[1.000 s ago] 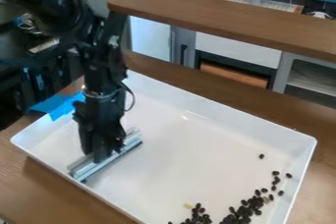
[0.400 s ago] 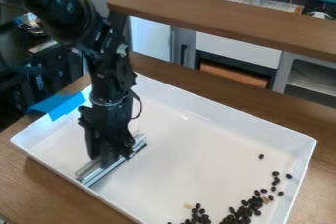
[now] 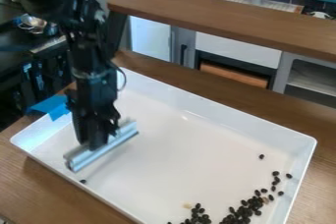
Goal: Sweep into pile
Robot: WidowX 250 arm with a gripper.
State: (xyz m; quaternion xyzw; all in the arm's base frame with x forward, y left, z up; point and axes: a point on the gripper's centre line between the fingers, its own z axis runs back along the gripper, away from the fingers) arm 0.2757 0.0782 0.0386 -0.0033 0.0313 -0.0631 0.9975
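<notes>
drifting back toward the left of the view, your gripper (image 3: 97, 144) is clamped on the metal bar (image 3: 118, 139), which is tilted and looks a bit raised over the left part of the white tray (image 3: 181, 154). a moment ago it's lower and further right, with its near end over the spot where you now see one lone bean (image 3: 82, 182) by the near wall. so that bean's in the open, and nothing in the main bunch has budged: the dark beans (image 3: 242, 211) are still down in the near right corner, some cut off by the edge of the view.

for the sweep, i'd say you're between strokes. most of the stuff is already loosely bunched, but you've got a straggler (image 3: 262, 156) up by the right wall, a thin trail running down from it, and a smaller clump (image 3: 198, 213) off to the left of the main heap.

if i'm you, i set the bar flat behind that lone bean and push it right toward the rest. watch the height tho: too high and the bean slips under, too low and you're scraping the tray.
</notes>
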